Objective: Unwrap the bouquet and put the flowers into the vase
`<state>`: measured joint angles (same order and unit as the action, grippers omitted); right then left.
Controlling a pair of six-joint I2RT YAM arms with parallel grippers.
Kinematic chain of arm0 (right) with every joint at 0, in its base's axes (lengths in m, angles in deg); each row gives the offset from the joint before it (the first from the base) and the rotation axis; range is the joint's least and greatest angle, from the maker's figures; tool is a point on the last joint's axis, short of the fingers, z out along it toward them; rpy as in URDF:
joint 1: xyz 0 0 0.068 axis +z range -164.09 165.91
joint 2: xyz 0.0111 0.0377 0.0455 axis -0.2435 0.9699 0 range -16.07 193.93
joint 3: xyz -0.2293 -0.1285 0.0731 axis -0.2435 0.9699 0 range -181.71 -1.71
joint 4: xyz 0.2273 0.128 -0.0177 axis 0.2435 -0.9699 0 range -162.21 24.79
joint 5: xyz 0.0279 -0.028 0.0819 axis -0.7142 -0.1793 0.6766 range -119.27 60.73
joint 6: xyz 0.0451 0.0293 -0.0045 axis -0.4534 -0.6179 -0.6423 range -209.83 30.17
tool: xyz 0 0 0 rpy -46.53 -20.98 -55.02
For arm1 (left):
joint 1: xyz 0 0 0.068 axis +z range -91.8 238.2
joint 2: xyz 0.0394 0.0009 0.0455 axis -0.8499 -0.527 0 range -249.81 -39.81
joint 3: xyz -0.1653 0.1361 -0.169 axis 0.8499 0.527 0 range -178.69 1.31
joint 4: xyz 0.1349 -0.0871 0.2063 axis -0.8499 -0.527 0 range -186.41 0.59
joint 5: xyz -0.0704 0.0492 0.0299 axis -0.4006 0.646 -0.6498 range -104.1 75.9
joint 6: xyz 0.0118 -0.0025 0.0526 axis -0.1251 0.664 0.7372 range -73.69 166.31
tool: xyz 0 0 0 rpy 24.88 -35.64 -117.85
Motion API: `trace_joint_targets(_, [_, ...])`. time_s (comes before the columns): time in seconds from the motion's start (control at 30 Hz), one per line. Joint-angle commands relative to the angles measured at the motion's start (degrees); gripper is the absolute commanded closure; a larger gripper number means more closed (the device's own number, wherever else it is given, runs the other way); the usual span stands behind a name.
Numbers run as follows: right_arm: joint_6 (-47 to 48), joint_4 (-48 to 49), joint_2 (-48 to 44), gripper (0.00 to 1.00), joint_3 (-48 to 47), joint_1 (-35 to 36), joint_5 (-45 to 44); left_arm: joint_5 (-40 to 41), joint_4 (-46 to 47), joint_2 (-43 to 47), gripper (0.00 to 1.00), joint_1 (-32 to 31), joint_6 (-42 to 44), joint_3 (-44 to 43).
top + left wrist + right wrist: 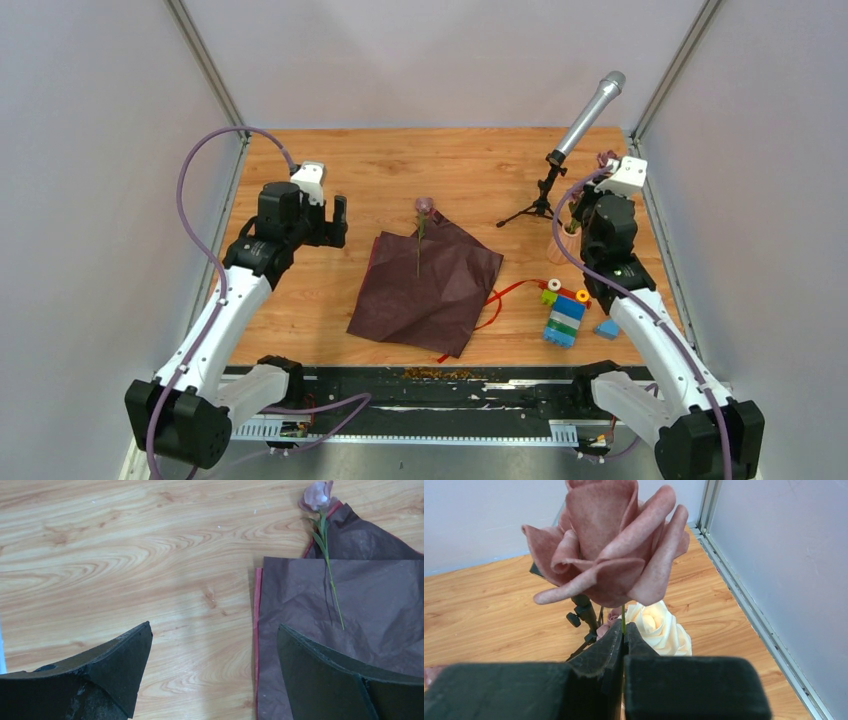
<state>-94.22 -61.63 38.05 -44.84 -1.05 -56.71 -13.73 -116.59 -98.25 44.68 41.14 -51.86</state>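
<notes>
- Your paper (425, 285) is dark maroon; the ribbon (510, 289) is red.
- Your table (480, 165) is light brown wood with wavy lines.
- You see a dusty pink rose (609, 545) and a cream rose (659, 627).
- Your toy bricks (565, 318) are blue, green, white and red.

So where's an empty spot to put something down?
Bare wood lies between the left hand and the wrapping paper, and along the far edge left of the microphone tripod. The right side is crowded: tripod, red ribbon, brick stack, and the right hand holding a rose.
</notes>
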Motion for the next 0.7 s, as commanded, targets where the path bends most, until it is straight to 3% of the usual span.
trace_joint_targets(0.0, [0.3, 8.7, 1.7, 1.00, 1.1, -0.7, 1.4, -3.9, 1.8, -1.1, 0.00, 0.0, 1.0, -0.9])
trace_joint_targets(0.67, [-4.1, 11.7, 3.0, 1.00, 8.6, -1.3, 2.6, -6.6, 2.5, -1.1, 0.00, 0.0, 1.0, -0.5])
